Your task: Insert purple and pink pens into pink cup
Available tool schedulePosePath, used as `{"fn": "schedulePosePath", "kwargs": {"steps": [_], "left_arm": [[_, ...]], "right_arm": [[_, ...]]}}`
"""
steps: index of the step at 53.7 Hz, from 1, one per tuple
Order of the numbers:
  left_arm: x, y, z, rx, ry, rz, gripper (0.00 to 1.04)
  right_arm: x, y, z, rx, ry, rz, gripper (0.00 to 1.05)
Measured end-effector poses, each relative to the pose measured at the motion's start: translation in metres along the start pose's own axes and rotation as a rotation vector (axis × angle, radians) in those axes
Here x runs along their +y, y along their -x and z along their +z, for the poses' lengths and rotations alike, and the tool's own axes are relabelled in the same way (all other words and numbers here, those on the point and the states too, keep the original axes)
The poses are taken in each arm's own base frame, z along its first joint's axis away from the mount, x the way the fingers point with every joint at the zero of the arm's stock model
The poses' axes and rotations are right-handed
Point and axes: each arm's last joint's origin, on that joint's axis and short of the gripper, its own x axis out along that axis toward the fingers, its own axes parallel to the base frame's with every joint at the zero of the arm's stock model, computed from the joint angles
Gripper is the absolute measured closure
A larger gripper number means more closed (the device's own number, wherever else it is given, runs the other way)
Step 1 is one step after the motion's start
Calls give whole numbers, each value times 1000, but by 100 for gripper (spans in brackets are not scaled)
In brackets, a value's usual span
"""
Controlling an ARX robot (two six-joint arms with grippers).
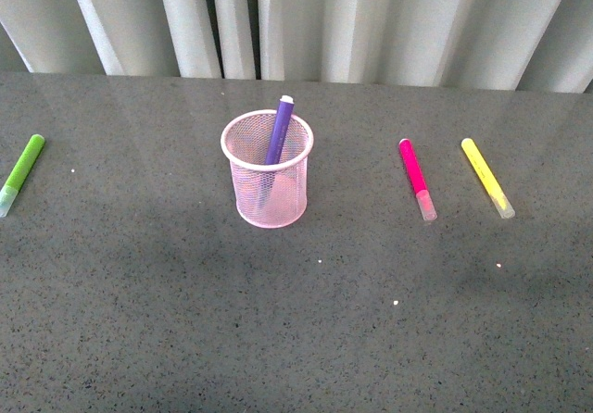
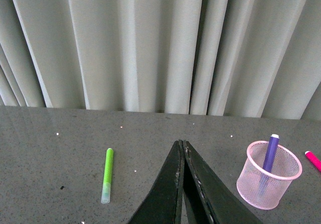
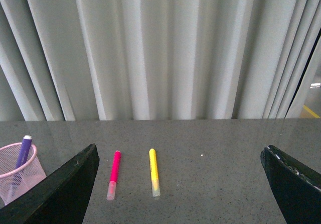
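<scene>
Speckled grey surface (image 1: 278,339) fills the front view's foreground, smooth and faintly glossy, and neither of my arms shows. Beyond it stands the pink cup (image 1: 278,202), a round wire-mesh cylinder with a solid rolled rim. The purple pen (image 1: 280,124) leans inside it, its white tip poking above the rim, so I judge half the job done. The pink pen (image 1: 414,174) lies flat on the surface to the right of the cup, well apart from it, with its clear cap toward the camera; it is the half left to do. A yellow marker (image 1: 485,176) lies near it on the far side, and a lime green marker (image 1: 21,170) lies far to the left. Neither belongs to the task.

From the left wrist, my left pincer (image 2: 181,146) is clenched, black fingers pressed tip to tip, grasping nothing.

From the right wrist, my right pincer (image 3: 180,151) is released and empty, its fingers spread wide. The slim, smooth pink pen lies ahead, untouched.
</scene>
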Motion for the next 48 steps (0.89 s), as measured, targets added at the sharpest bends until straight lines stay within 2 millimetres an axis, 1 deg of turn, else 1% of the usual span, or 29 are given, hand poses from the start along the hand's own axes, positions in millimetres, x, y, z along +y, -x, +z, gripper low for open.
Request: {"fn": "schedulePosePath", "kwargs": {"steps": [35,39,41,48], "left_arm": [[0,15,0,-2,0,0,101],[0,23,-5,32,0,-2,101],[0,25,-3,8,0,-3,101],[0,26,-3,4,0,-3,101]], "right_arm": [[0,0,0,0,0,0,7],[0,0,0,0,0,0,7],[0,0,0,0,0,0,7],[0,0,0,0,0,0,7]]}}
